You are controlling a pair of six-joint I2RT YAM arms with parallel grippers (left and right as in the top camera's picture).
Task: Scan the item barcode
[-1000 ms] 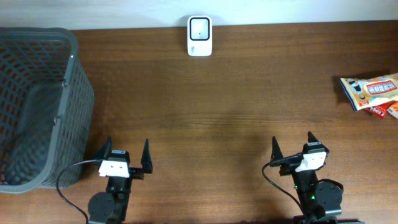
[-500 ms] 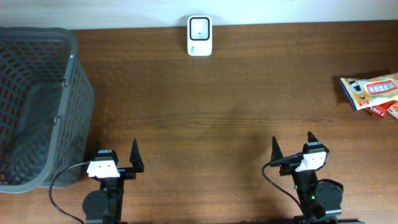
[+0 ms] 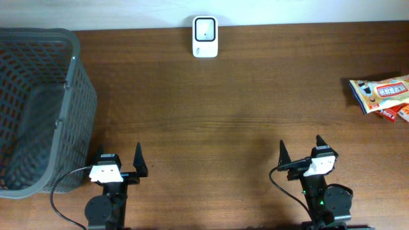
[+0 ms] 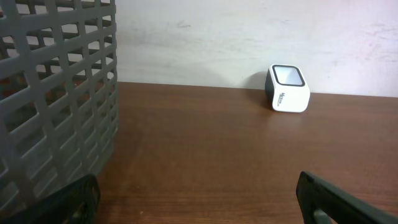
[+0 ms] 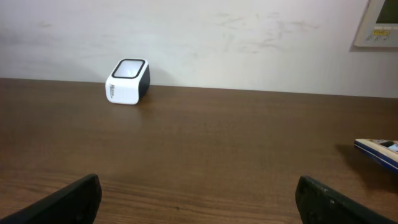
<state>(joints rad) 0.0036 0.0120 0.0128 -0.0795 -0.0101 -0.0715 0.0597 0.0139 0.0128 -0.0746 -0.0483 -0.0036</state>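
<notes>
At the far left stands a dark grey plastic basket (image 3: 82, 108), its walls a grid of square holes under a rounded rim. The left gripper (image 3: 119, 153) sits just beside its near right corner, apart from it as far as the overhead view shows. Its two black, pointed fingers are spread wide with only bare wood between them. The table (image 3: 211, 115) is brown wood with a fine horizontal grain and a dull sheen. At the middle of the far edge, against the pale wall, is the barcode scanner (image 3: 205, 37), a small white block with rounded corners and a dark square window on its slanted top face. It lies well ahead of both arms, to the right of the left one and to the left of the right one. The right gripper (image 3: 300, 145) points up the table from the near edge, its black tapered fingers likewise held wide apart and holding nothing. The snack packet (image 3: 381, 94), the item to be scanned, lies flat at the right edge, well apart from the right jaws, ahead of them and to their right. It is glossy crinkled film printed in orange, white and red, partly cut off by the frame.
</notes>
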